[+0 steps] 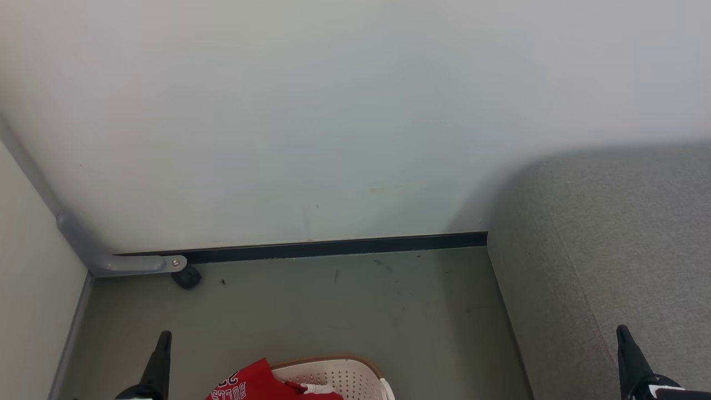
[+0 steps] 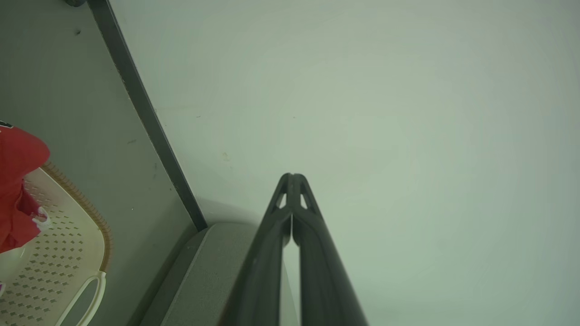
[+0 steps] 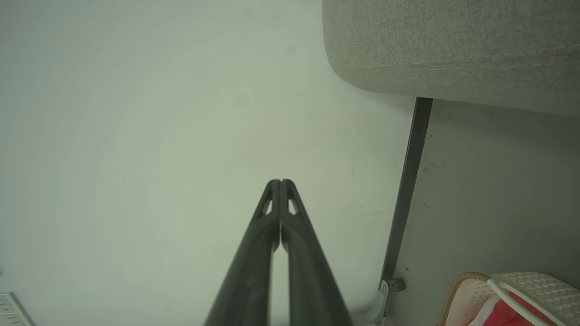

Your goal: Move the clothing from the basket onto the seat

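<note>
Left gripper (image 2: 292,175) and right gripper (image 3: 280,181) stand pinched closed, empty; left of the seat (image 1: 611,233), basket (image 1: 355,380) and clothing (image 1: 253,383) show only partly.

A pale wall (image 1: 311,111) is filling the upper half of the head view, a dark baseboard strip (image 1: 333,247) running along its foot. Below, a grey-green floor (image 1: 344,311) is showing a few dark marks. At the left middle a grey bracket (image 1: 139,264) is sitting in the corner, a small black wheel (image 1: 187,276) resting just beside its end and a cream panel (image 1: 28,278) rising along the left edge.
</note>
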